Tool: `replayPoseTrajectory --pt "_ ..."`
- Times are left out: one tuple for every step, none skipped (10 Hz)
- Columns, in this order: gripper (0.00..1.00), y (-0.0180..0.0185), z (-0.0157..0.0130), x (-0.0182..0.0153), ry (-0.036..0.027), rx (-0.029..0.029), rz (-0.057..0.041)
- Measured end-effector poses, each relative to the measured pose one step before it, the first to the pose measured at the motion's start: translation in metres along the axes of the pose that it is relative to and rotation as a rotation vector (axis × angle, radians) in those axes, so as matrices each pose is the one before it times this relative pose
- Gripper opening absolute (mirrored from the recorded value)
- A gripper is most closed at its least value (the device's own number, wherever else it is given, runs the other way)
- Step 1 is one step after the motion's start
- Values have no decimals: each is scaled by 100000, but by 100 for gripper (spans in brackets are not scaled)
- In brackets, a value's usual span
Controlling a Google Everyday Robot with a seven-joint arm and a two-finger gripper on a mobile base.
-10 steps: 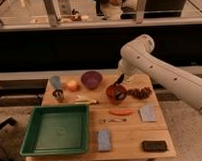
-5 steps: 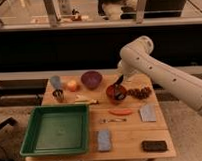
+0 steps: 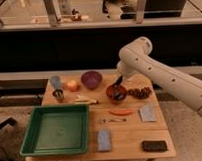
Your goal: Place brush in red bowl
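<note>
Hanging just above the red bowl [image 3: 123, 96] at the back right of the table [image 3: 131, 144], with the gripper [image 3: 117, 84] pointed down into its mouth. Cannot tell whether closed on anything or parted. Reaching from the gripper into the bowl's darker inside, a slim dark slanted shape, judged to be the brush [image 3: 114, 90]; probably tilted that way to clear the rim and settle inside rather than tip out. Bent steeply down from the elbow, the white arm [image 3: 159, 75], likely so as to come at the bowl from above and miss the purple bowl [image 3: 91, 79] on one side and the dark reddish cluster [image 3: 140, 92] just beside it on the other. Judged near the end of the task: a release and a straight lift wanted next. Well apart and out of the way, the green tray [image 3: 57, 129].
</note>
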State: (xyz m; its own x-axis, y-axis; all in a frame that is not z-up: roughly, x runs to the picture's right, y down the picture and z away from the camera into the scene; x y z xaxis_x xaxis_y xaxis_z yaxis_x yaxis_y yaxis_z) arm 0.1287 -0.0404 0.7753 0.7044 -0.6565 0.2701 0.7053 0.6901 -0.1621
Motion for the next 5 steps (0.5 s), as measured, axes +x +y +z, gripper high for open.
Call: replayPoseTrajectory --pt "0 9 2 -172 -235 -20 -375" --pt "0 29 -11 -209 -243 -33 -496" --pt "0 26 11 -128 -214 -42 -255" --pt "0 33 43 -169 -255 -68 -409" --pt "0 33 29 -179 -307 -54 -399"
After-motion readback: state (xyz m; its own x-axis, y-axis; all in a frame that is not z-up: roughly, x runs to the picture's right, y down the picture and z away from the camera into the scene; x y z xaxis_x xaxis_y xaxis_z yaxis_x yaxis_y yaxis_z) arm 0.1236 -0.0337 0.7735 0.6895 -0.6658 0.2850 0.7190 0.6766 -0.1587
